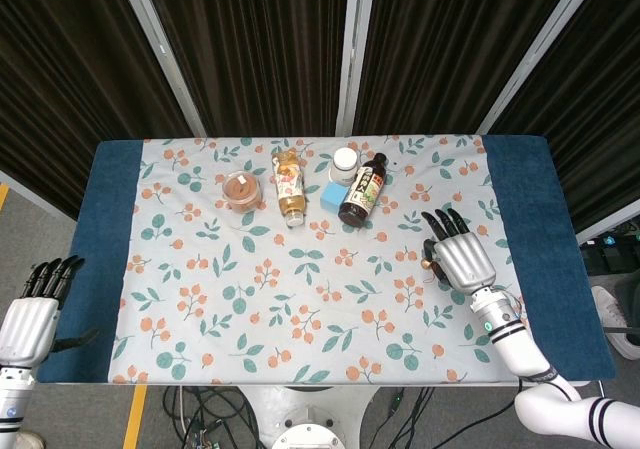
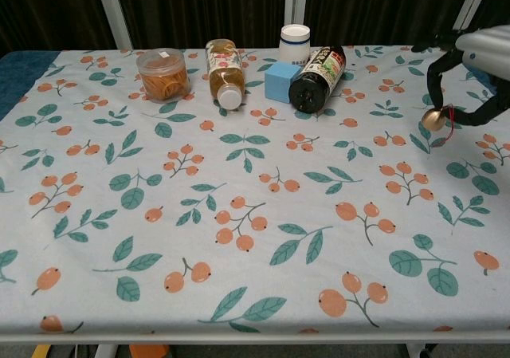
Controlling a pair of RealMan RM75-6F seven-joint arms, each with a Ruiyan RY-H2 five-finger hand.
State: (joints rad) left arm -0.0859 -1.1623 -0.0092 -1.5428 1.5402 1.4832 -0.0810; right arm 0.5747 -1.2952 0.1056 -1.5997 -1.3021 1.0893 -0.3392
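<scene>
right hand point(image 2: 478, 71): chest view chops it at the right edge, so you only get the curled fingers and part of the silver back, no wrist
small brass bell point(image 2: 433, 119): from the head view it's tucked under the right hand, basically invisible
bell's red string point(image 2: 451, 123): too thin to tell where it ends
left hand point(image 1: 30, 314): cut by the left edge in the head view, off the worktop point(image 1: 110, 269), can't say how its thumb sits
white jar point(image 1: 345, 161): label too tiny to read, partly behind the blue box point(image 1: 331, 197)
</scene>
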